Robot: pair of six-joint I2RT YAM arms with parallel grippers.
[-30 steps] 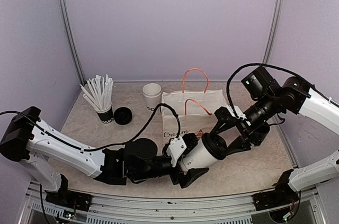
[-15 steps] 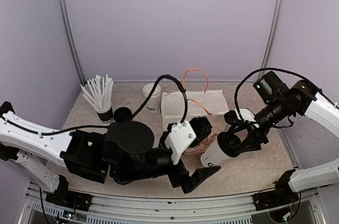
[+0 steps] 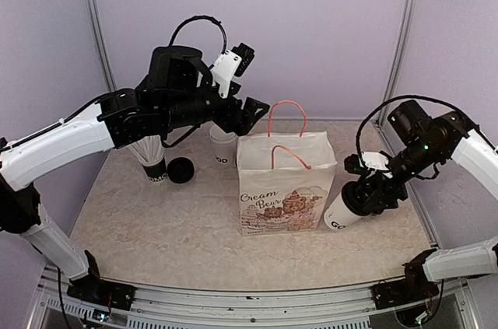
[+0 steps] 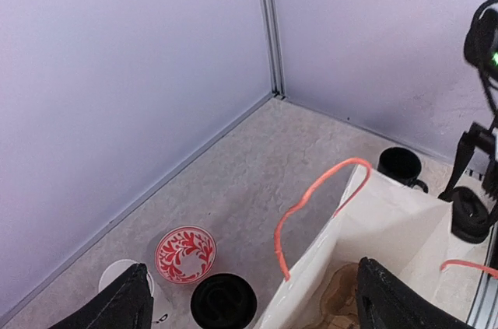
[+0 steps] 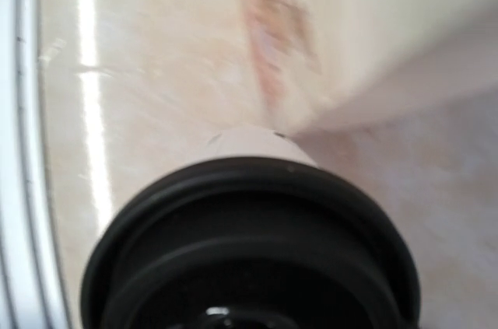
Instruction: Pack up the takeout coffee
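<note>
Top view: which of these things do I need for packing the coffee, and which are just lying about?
For the job:
lidded cup, in the right tool
open white cup
loose black lid
paper bag

Lying about:
cup of straws
red-patterned round item, seen only from the left wrist

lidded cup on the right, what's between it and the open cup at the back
The paper bag stands between the lidded cup and the open cup, seen in the top view.
</note>
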